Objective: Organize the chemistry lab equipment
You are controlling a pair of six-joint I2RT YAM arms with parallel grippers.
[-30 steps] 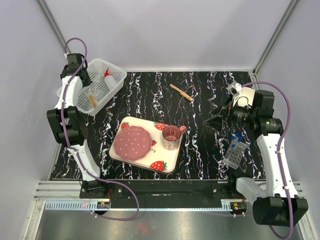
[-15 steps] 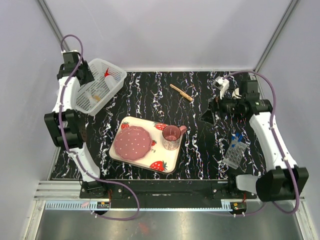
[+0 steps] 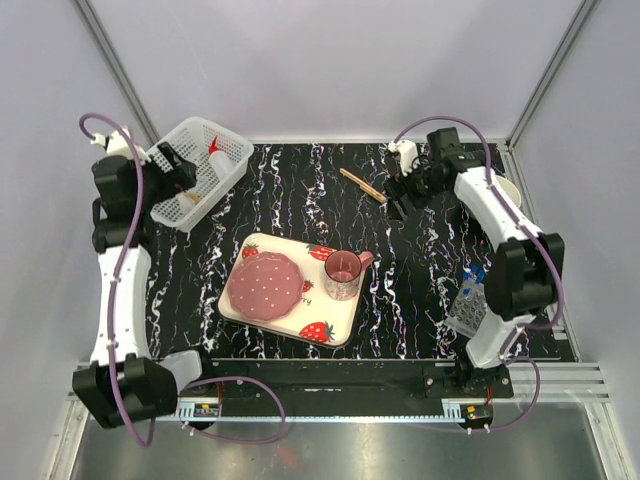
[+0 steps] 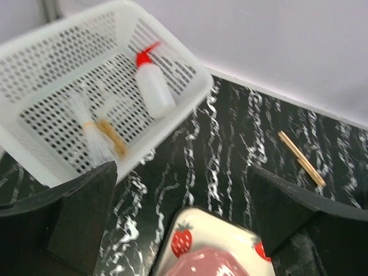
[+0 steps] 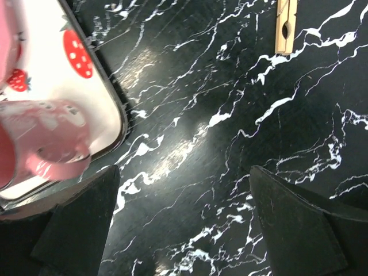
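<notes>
slim tan wooden tool (image 3: 363, 186) lies flat, long axis diagonal from far-left to near-right; right gripper (image 3: 398, 203) near it, jaws spread, empty; left gripper (image 3: 177, 167) likewise agape.

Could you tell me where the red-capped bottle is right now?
Top view: the bottle lies inside the white basket at the far-left corner, beside bundled tubes.

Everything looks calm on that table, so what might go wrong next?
The slim wooden tool lies flat on the table, so the open right gripper may slide it instead of lifting it. The right arm bends close to the tube rack; a swing might knock it.
</notes>
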